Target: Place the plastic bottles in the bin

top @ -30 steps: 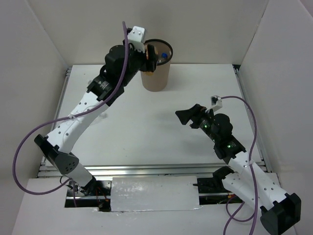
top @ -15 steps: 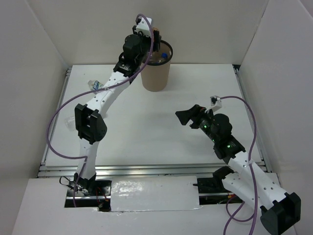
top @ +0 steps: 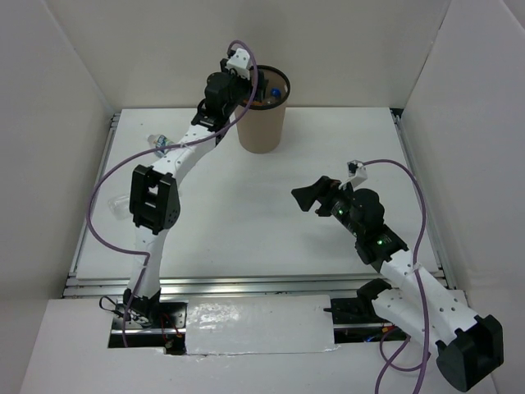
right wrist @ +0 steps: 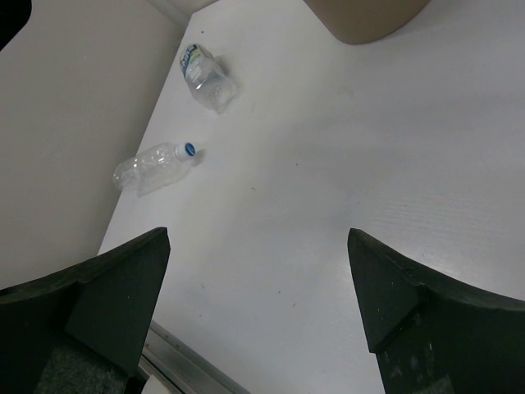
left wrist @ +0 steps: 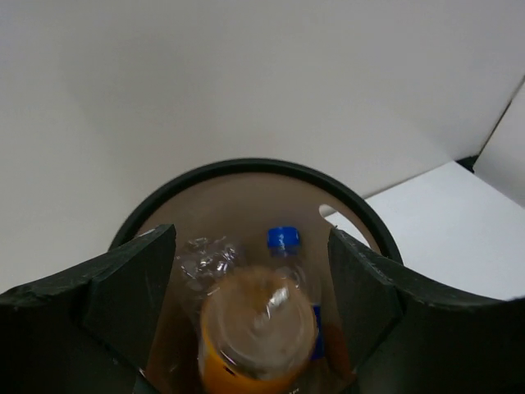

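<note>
My left gripper (top: 251, 85) (left wrist: 250, 240) hangs open over the mouth of the brown bin (top: 261, 127) (left wrist: 246, 168). An orange bottle (left wrist: 258, 332) shows blurred between the fingers with gaps on both sides, loose inside the bin. A blue-capped bottle (left wrist: 283, 240) and a crushed clear bottle (left wrist: 205, 256) lie deeper in the bin. Two clear bottles lie on the table at the left: a labelled one (top: 158, 144) (right wrist: 205, 75) and a blue-capped one (top: 119, 205) (right wrist: 156, 168). My right gripper (top: 308, 197) (right wrist: 258, 238) is open and empty above the table's middle right.
White walls close in the table on the left, back and right. A metal rail (top: 246, 283) runs along the near edge. The bin's base (right wrist: 369, 16) shows at the top of the right wrist view.
My left arm has stretched out further over the bin and its jaws have let go of the orange bottle, which now drops inside. The right arm has barely moved.
</note>
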### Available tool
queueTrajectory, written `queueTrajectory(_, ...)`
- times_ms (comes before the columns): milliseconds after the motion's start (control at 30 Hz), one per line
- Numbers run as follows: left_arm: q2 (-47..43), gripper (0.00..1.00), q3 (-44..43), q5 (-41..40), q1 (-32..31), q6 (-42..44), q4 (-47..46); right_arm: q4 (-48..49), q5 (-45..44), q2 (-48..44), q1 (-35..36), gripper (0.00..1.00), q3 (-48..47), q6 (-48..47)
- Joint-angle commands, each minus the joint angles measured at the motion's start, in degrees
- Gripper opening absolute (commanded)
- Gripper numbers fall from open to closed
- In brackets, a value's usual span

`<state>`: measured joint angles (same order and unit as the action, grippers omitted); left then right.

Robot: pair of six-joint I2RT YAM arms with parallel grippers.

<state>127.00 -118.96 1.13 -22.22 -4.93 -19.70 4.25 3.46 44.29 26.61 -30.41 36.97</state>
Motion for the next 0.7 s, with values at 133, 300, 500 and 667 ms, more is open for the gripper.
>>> queueTrajectory(133, -8.4, 0.91, 2.1, 3.8, -0.3, 0.3, -2.0, 1.2, 0.3, -0.2, 0.6, 0.96, -2.5, -1.9)
queueTrajectory(300, -15.8, 0.99, 6.5, 0.4, -0.8, 2.2, 4.0, 0.8, 1.0, -0.4, 0.7, 0.97, -2.6, -1.8)
queueTrajectory(500, -28.9, 0.99, 15.1, -14.7, -0.6, 7.2, 16.8, 0.8, 1.1, -1.6, 0.8, 0.97, -2.3, -1.8)
queueTrajectory(667, -33.6, 0.99, 16.3, -37.0, 2.2, 7.1, 33.0, 1.5, 2.2, -1.0, 1.1, 0.97, -2.1, -1.3)
